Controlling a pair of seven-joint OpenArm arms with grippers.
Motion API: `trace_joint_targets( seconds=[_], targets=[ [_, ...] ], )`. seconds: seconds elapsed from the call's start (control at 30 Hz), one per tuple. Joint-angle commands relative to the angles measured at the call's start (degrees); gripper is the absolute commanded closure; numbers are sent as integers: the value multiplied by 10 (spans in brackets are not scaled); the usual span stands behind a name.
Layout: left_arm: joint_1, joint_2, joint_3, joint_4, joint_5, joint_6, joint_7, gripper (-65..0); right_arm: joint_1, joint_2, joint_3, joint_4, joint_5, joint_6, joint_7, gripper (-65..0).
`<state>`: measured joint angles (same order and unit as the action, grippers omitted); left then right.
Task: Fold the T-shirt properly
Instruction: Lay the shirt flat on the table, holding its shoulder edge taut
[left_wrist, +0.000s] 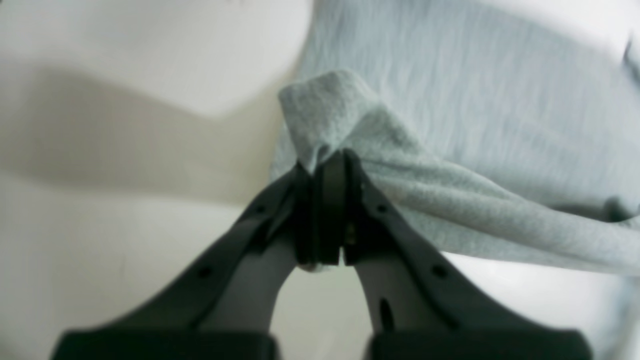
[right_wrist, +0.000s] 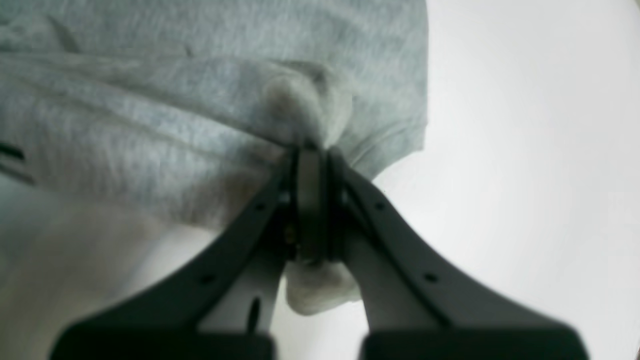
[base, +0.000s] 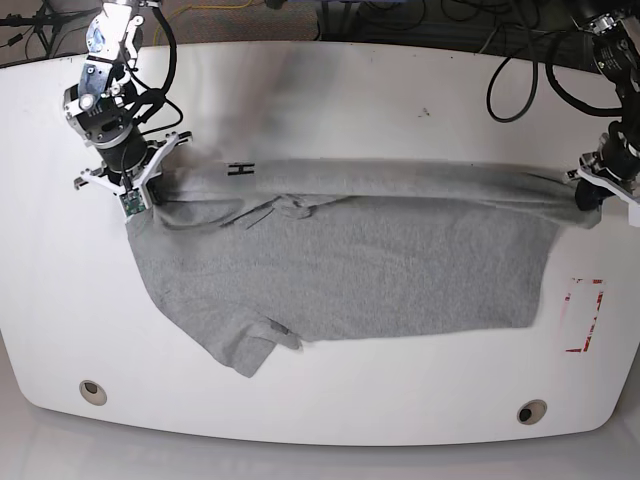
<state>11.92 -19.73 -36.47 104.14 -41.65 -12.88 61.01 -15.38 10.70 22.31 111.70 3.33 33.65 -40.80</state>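
The grey T-shirt (base: 350, 270) lies spread across the white table, its far edge folded over and pulled taut between the two arms, with a black letter showing near the fold. My left gripper (left_wrist: 327, 165) is shut on a bunched corner of the T-shirt (left_wrist: 450, 150); in the base view the left gripper (base: 590, 195) is at the right end of the fold. My right gripper (right_wrist: 311, 150) is shut on another pinch of the T-shirt (right_wrist: 200, 125), cloth poking out below its fingers; in the base view the right gripper (base: 140, 195) sits at the left end.
A red-outlined marker (base: 584, 315) lies on the table (base: 400, 110) to the right of the shirt. Two round holes (base: 92, 391) (base: 531, 411) sit near the front edge. Cables run along the back.
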Motion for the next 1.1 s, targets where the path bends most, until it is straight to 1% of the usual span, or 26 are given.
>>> trace_joint_targets(
  seconds=[0.0,0.13,0.2,0.4,0.43,0.57,0.63,0.73,0.9,1.07],
  targets=[
    [5,-12,-6,-10,-3,-18,-14,0,-9,2,3,10,6,-4,16,0],
    [10,-15,-4,-34,0,-25,-14,0,-25,2,3,1,6,-5,18,0],
    [10,-21,-3,-45,11,-25,-14,0,-28,2,3,-6,6,-5,18,0],
    [-5,-24,13,-95,46,-32,-16,0,-32,2,3,-33,6,-5,18,0],
    [-11,-24,14,-99,49,-36,-16,0,-34,2,3,-37,6,-5,18,0],
    [-29,-24,19,-123,77,-73,-16,0,-37,2,3,-52,6,-5,18,0],
    [-37,-24,28,-137,100,-94,-16,0,-37,2,3,-56,6,-5,18,0],
    [-55,-22,45,-151,131,-114,-16,0,-37,3,3,-62,6,-5,18,0],
    [-70,-20,61,-167,170,-135,-16,0,-37,6,3,-74,6,-6,18,0],
    [-99,-20,75,-184,180,-144,-17,0,-35,7,2,-77,6,-6,18,0]
  ],
)
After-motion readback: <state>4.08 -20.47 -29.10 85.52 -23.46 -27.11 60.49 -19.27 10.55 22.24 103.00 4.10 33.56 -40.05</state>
